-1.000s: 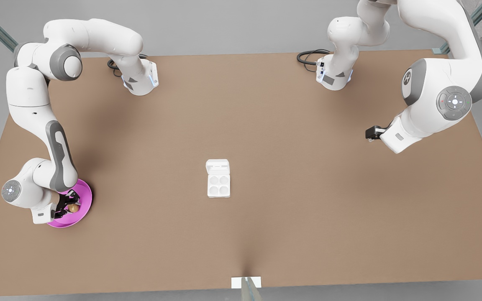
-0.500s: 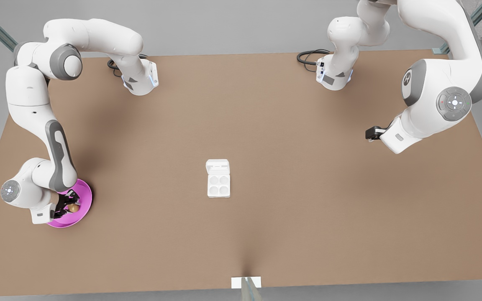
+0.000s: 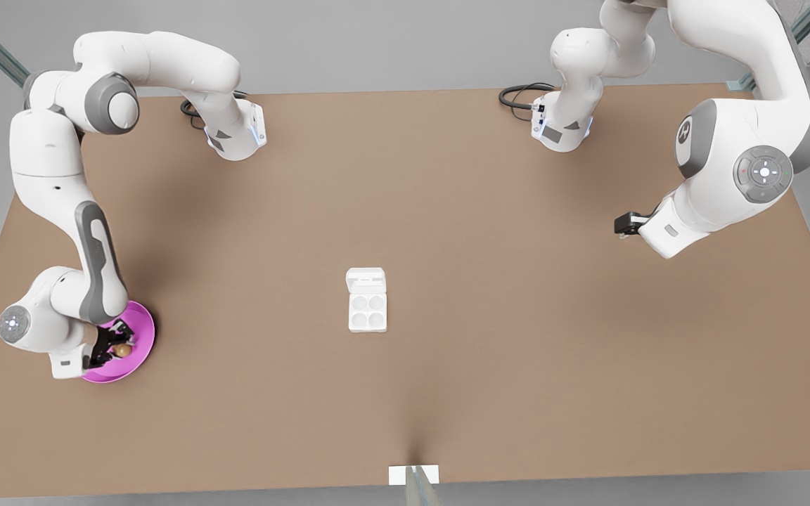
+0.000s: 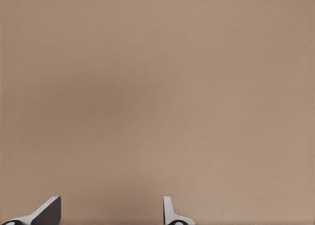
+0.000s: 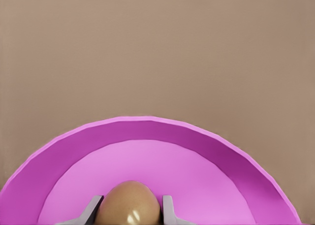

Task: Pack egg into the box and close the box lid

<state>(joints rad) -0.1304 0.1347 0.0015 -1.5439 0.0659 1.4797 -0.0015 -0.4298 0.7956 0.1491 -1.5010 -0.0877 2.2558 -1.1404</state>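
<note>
The egg (image 5: 129, 203) is gripped between the right gripper (image 3: 111, 349) fingers over the pink plate (image 3: 141, 344), near the table (image 3: 447, 211) edge at the front view's left. The box (image 3: 367, 310), its box lid (image 3: 365, 279) open, is set mid-table, well apart. The left gripper (image 4: 110, 212) is held open over bare table.

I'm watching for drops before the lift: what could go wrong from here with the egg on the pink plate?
The right pincer straddles the smooth tan-brown egg on the round pink plate; its rounded shell might slip out on lifting. The small white four-cup carton sits far off mid-table, so the long carry may shake the egg loose. The left pincer waits open over bare table.
</note>
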